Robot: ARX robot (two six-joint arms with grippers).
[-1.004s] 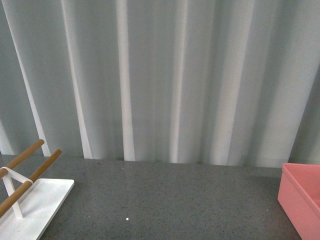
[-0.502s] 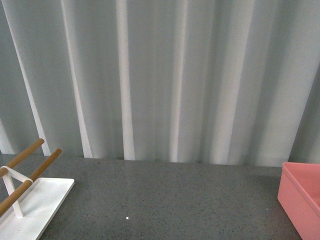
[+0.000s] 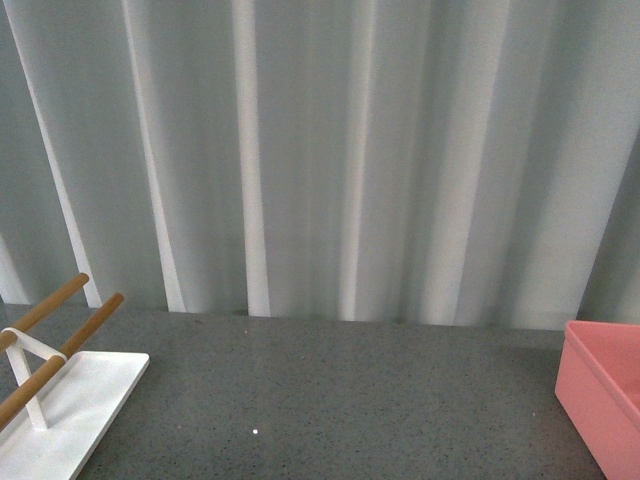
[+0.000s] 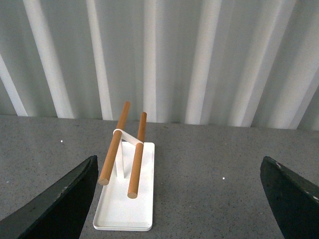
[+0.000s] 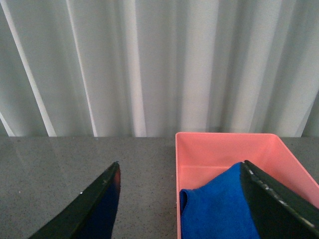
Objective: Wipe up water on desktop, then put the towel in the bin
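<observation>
The towel, bright blue and bunched, lies inside the bin, heaped against the wall of the bin nearest the right gripper. The bin is a salmon-pink box standing on the dark speckled counter, and its far inner floor shows bare pink beyond the cloth. The right gripper hangs above and just short of the bin with its two dark fingers spread wide; one finger sits over the counter beside the bin, the other over the bin's interior next to the towel. Nothing is held between them, and whether the far finger touches the cloth cannot be told.

In the front view only the bin's corner shows at the right edge, with neither arm in sight.

The left gripper is likewise spread wide and holds nothing. Straight ahead of it, between its fingers, stands a white rack with two wooden rods sloping up towards a pale grey curtain behind the counter. The rack also appears at the front view's left edge.
</observation>
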